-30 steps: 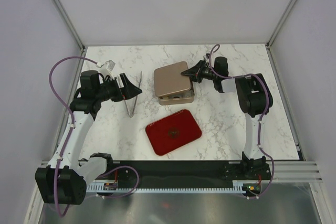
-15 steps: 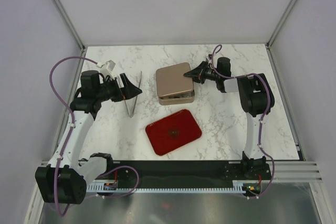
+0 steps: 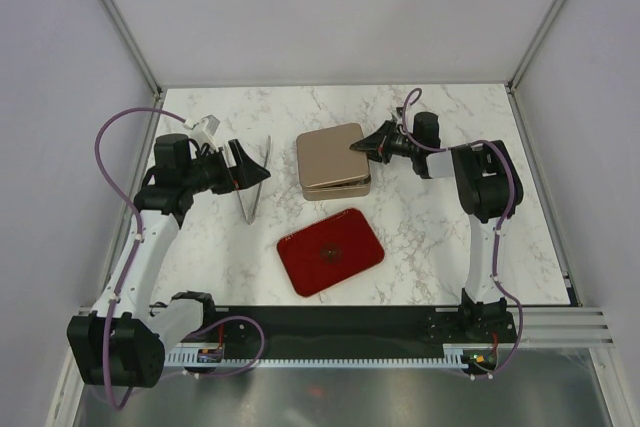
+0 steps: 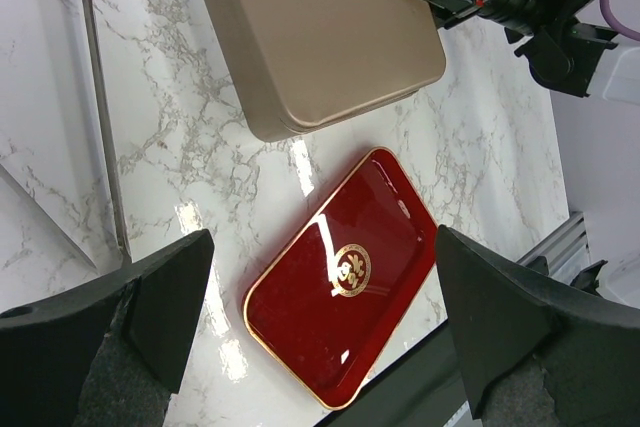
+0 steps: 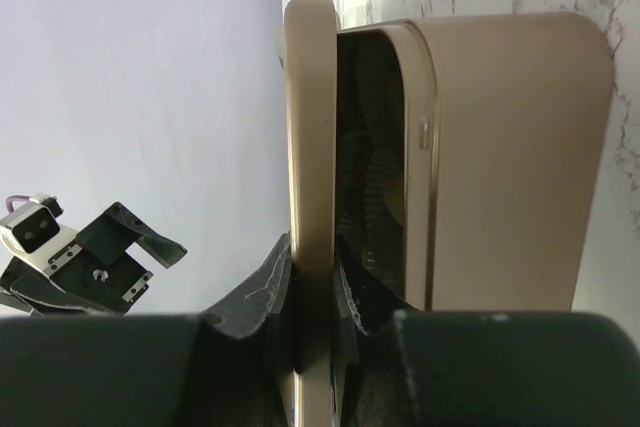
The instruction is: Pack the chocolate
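Our right end effector (image 3: 358, 145) is clamped on the rim of the gold lid (image 3: 328, 153), one finger above it and one below. It holds the lid over the gold box (image 3: 340, 187) at the edge facing the right arm. In the right wrist view the lid stands slightly ajar, and the gap to the box is widest at the gripped side and narrows toward the far edge.

We see no chocolate in any view. Through the gap only dark pleated shapes show, perhaps paper cups, so we judge that the pieces sit inside the box, directly beneath the lid and just beyond the right fingertips.

The red tray (image 3: 331, 251) lies on the table (image 3: 430, 237) nearer the bases. Nothing shows on it but its gold emblem.

Our left end effector (image 3: 245, 169) hangs with its jaws spread wide and holding nothing, beside the metal tongs (image 3: 255, 187) and well apart from the box. The right arm is the nearer one, so we judge that closing the box falls to it: the raised edge has to come straight down onto the box.
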Robot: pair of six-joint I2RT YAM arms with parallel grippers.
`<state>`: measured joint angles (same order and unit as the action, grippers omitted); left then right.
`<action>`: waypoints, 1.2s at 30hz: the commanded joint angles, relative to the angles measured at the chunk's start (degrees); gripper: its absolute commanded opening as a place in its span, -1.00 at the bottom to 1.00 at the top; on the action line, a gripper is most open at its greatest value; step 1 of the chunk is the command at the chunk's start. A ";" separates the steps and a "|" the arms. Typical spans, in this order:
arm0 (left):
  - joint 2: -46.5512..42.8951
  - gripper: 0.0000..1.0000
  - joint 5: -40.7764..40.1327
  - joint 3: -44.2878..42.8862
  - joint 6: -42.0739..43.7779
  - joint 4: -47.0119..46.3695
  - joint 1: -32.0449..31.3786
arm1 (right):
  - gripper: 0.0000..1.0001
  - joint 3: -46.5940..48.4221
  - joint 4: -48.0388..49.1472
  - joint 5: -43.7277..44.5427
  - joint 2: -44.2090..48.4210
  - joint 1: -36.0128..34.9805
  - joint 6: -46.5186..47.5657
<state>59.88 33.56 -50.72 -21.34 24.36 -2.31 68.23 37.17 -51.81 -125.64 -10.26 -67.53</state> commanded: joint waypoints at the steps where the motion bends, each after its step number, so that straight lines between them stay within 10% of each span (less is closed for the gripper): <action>1: 0.06 0.99 -0.43 -2.28 2.97 0.07 0.37 | -0.57 -0.90 0.27 0.13 0.31 0.68 3.45; 23: 0.15 0.99 -0.07 -2.28 3.50 -0.01 0.37 | -0.16 -0.39 -20.62 7.94 5.67 7.18 15.31; 30: 0.15 0.99 -0.07 -2.37 3.59 -0.01 0.37 | 0.58 3.84 -35.75 19.28 12.60 6.49 26.82; 36: 0.15 0.99 0.10 -2.28 3.68 -0.01 0.37 | 0.67 8.85 -44.80 27.01 15.78 2.63 32.28</action>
<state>60.29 33.32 -50.72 -20.29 24.40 -2.31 72.93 -2.44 -30.63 -113.99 -5.26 -40.88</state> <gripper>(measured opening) 0.993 0.831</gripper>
